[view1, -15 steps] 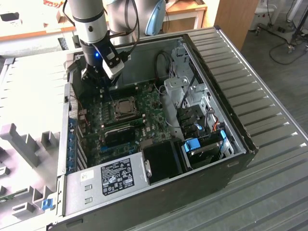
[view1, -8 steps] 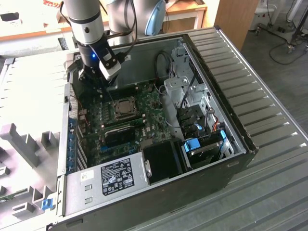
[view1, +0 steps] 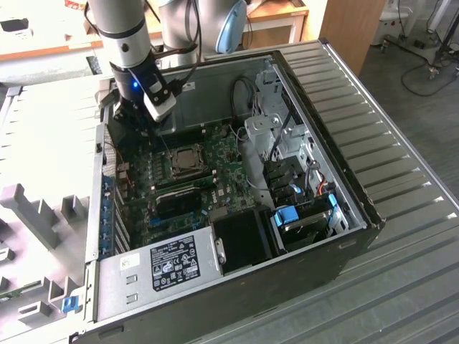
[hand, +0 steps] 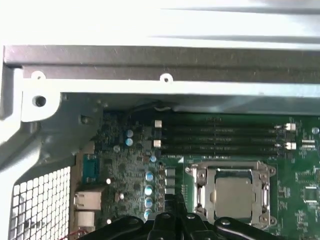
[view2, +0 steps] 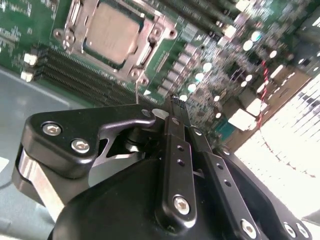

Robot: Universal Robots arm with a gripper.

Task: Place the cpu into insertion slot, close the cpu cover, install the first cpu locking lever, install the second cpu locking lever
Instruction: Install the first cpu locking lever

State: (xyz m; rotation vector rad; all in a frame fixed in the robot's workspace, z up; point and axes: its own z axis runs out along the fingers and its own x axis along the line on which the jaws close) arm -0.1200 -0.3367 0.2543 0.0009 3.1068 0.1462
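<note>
The cpu (view2: 111, 31) (hand: 234, 192), a flat square with a dull silver-tan top, lies in the insertion slot (view1: 188, 162) on the green board. The cpu cover (view2: 150, 37) (hand: 200, 186), a grey metal frame, lies flat around it. A thin metal rod (view2: 136, 92) stands up beside the socket's near corner. My gripper (view2: 175, 102) (hand: 172, 216) (view1: 158, 135) hovers just off that corner, towards the case's rear wall. Its two black fingers (view2: 176, 150) lie pressed together with nothing visible between them.
Long black memory slots (hand: 220, 137) run along both sides of the socket. Rear ports (hand: 85, 202) and the grey case wall (hand: 150, 60) lie close by. A black card (view1: 179, 202), the power supply (view1: 168, 265) and a drive cage with blue tabs (view1: 287, 215) fill the case.
</note>
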